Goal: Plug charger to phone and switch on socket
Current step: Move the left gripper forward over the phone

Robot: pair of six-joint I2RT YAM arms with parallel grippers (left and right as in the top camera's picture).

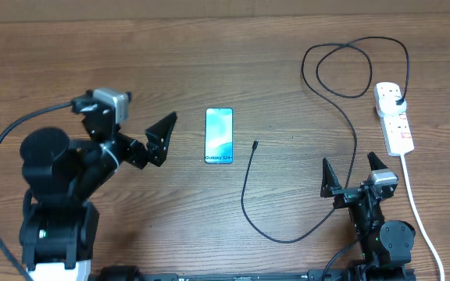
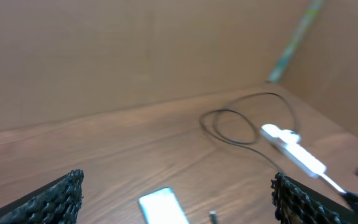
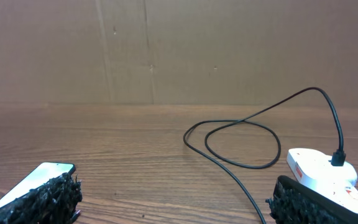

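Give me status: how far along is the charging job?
Done: the charger plug looks seated in the socket. In hand: nothing; left gripper and right gripper are open and empty. Left: connector tip lies on the table beside the phone, apart from it; then switch the socket on; its state is unreadable.

Wood-grain table (image 1: 131,47), glossy phone (image 1: 219,136), white plastic socket (image 1: 397,126)

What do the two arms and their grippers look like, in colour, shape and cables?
The left arm is black and white, the right arm black. The left arm has a round bulky joint, a light grey camera box at the wrist and a black cable looping beside it. The left gripper and right gripper have black pointed fingers with rough, textured surfaces.
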